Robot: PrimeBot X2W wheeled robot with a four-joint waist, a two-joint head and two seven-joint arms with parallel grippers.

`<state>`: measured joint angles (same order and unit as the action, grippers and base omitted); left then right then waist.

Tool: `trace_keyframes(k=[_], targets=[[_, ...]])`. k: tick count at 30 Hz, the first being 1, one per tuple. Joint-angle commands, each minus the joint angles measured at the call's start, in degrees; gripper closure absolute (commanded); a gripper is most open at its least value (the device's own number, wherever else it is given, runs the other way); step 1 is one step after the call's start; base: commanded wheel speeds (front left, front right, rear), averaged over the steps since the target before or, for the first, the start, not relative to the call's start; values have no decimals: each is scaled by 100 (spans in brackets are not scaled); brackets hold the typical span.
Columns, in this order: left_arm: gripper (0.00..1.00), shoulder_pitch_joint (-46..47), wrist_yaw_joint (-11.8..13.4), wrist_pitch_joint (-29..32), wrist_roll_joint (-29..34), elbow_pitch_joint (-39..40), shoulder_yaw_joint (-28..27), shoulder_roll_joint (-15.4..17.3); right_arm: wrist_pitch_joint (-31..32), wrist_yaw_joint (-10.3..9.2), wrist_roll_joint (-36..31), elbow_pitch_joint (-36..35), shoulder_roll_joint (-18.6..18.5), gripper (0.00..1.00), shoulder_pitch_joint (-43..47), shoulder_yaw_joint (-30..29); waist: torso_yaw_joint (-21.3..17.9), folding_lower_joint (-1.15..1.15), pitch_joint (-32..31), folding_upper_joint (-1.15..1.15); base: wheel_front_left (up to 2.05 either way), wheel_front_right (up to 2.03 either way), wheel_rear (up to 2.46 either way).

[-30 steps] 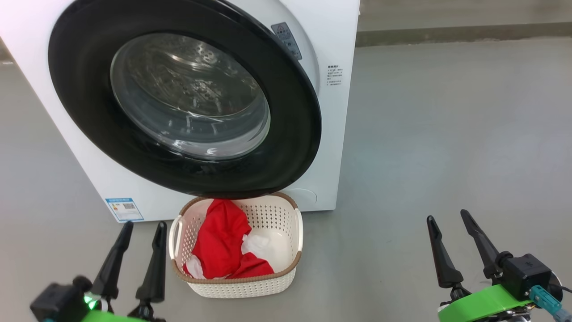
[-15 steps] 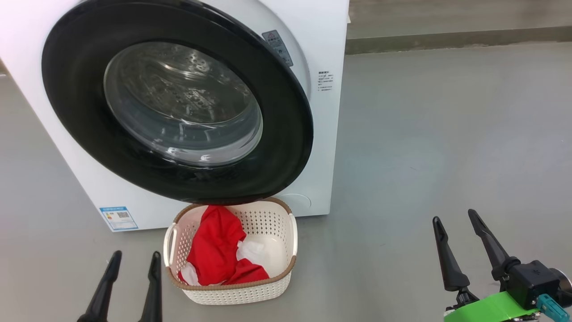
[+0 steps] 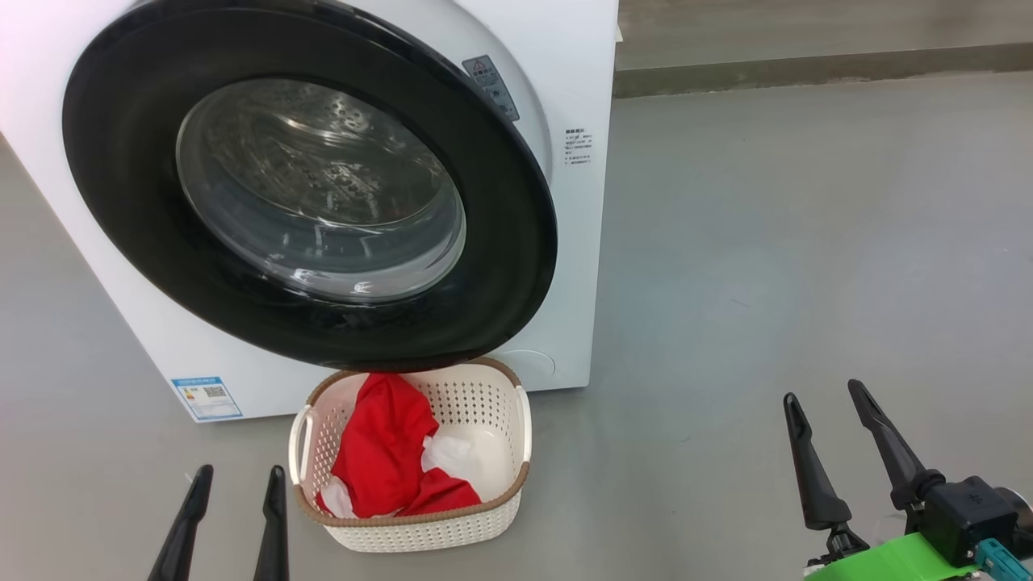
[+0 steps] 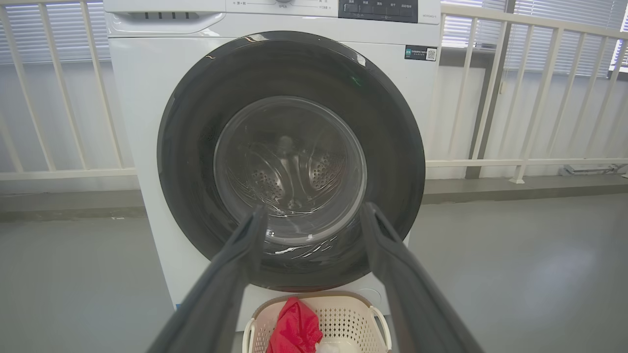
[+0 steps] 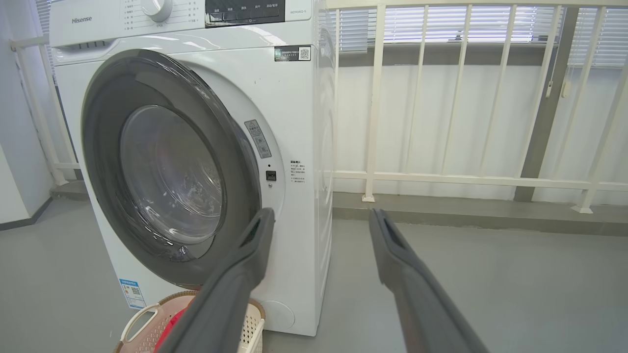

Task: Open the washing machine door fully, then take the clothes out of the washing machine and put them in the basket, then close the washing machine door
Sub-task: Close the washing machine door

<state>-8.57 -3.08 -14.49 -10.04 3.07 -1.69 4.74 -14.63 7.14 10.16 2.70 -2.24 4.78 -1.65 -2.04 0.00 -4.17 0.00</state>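
Floor (image 3: pixel 791 242) smooth grey, white railing (image 5: pixel 376 98), blinds (image 5: pixel 422 24) behind washing machine (image 5: pixel 304 122)

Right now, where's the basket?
Head view, lower centre: the basket sits on the floor below the washing machine door, just right of the left gripper, with the clothes inside.

- White front-loading washing machine (image 3: pixel 577 242) stands on the grey floor (image 3: pixel 807 242).
- Its black-rimmed glass door (image 3: pixel 311 190) hangs ajar, latch edge standing off the front.
- Cream basket (image 3: pixel 420 532) sits on the floor under the door's lower edge, red-and-white clothes (image 3: pixel 379 452) heaped against its left side.
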Motion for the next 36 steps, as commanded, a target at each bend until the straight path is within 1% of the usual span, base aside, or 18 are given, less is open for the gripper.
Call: trace_keyframes(k=[1,11,12,13,14,24,31,36], targets=[[0,133,-32,-51,95,136,-217,14,-37,35,2,-180,-64,0,-119,92,6,0,10,0,0,0,0],[0,190,-124,-51,169,99,-225,-48,-37,35,21,-177,-64,0,-98,112,86,0,46,0,0,0,0],[0,201,-132,-51,180,96,-218,-53,-37,35,31,-148,-64,17,-98,137,105,0,49,0,0,0,0],[0,215,-141,-51,177,93,-210,-60,-37,35,53,-111,-64,83,-99,163,131,0,53,0,0,0,0],[0,231,-150,-51,166,87,-202,-67,-37,35,43,-70,-64,100,-104,204,159,0,59,0,0,0,0],[0,391,-217,-51,136,104,-20,-126,-37,35,-13,158,-64,100,-418,534,473,0,217,0,0,0,0],[0,608,-266,-51,96,156,311,-162,-37,35,-120,330,-64,100,-783,835,815,0,409,0,0,0,0],[0,904,-301,-51,29,222,609,-177,-37,35,-116,560,-64,100,-1320,1127,1079,0,753,0,0,0,0]])
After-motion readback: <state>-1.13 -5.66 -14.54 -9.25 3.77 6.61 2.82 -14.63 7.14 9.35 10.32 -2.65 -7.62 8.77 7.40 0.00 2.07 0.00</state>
